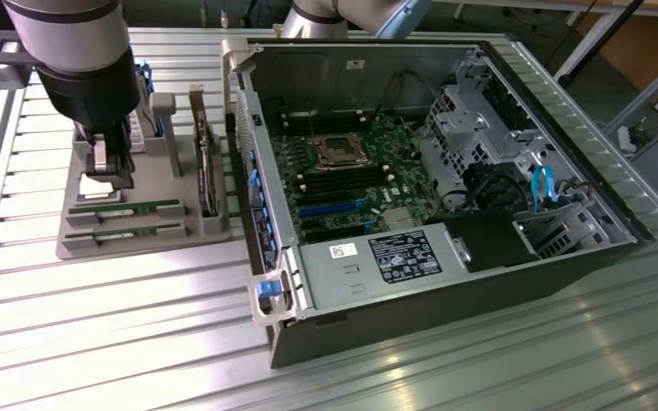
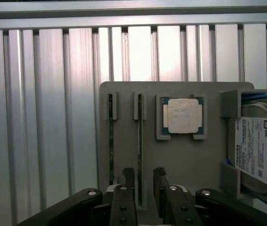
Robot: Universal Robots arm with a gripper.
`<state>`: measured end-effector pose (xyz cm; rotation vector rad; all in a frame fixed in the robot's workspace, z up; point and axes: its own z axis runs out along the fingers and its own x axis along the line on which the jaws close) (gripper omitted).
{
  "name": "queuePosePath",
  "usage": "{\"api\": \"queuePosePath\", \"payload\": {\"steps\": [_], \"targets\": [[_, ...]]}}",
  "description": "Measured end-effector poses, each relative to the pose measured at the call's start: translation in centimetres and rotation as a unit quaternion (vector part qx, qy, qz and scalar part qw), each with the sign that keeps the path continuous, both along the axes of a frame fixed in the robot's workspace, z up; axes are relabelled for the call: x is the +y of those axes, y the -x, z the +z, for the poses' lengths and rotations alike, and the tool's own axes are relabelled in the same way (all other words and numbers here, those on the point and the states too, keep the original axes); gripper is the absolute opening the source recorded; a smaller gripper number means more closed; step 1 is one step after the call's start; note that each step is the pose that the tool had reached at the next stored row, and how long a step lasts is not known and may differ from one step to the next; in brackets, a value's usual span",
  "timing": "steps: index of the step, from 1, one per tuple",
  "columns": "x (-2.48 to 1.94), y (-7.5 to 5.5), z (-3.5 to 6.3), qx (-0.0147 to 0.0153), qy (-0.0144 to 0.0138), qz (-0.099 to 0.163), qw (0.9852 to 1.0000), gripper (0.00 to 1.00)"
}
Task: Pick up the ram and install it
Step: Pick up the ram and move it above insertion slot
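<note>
Two green ram sticks stand on edge in slots of a grey holder (image 2: 124, 94). In the wrist view, one ram stick (image 2: 140, 141) runs down between my two dark fingertips (image 2: 128, 178), and the other ram stick (image 2: 110, 141) lies one slot further out. My gripper (image 2: 143, 181) is open and is still above the first stick without gripping it. In the exterior view the gripper (image 1: 106, 171) hangs over the holder (image 1: 134, 244) at that view's left, with the ram sticks (image 1: 123, 208) just in front of it.
A square silver processor (image 2: 182, 115) sits in a pocket beside the sticks, and a labelled hard drive (image 2: 260, 150) stands at the holder's edge. The open computer case (image 1: 421, 282) with its motherboard (image 1: 352, 180) lies toward the exterior view's right on a ribbed metal table (image 1: 100, 325).
</note>
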<state>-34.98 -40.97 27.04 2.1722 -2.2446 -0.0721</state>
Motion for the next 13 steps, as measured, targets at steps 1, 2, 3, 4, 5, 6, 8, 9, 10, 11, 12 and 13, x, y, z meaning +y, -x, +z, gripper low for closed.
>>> {"api": "queuePosePath", "payload": {"steps": [1,2,3,4,5,6,8,9,10,11,12,13], "targets": [[0.00,0.0,-0.09,0.0000,0.0000,0.000,1.0000,0.29],[0.00,0.0,-0.18,0.0001,0.0000,0.000,1.0000,0.29],[0.00,0.0,-0.36,0.0001,0.0000,0.000,1.0000,0.29],[0.00,0.0,-0.57,0.0002,0.0000,0.000,1.0000,0.29],[0.00,0.0,-0.75,0.0003,0.0000,0.000,1.0000,0.29],[0.00,0.0,-1.15,0.0004,0.0000,0.000,1.0000,0.29],[0.00,0.0,-1.48,0.0005,0.0000,0.000,1.0000,0.29],[0.00,0.0,-1.54,0.0006,0.0001,0.000,1.0000,0.29],[0.00,0.0,-1.54,0.0006,0.0001,0.000,1.0000,0.29],[0.00,0.0,-1.55,0.0005,0.0000,0.000,1.0000,0.29],[-0.11,0.0,-1.57,0.0004,-0.0001,0.000,1.0000,0.29],[-0.26,0.0,-1.55,0.0005,0.0000,0.000,1.0000,0.29]]}}
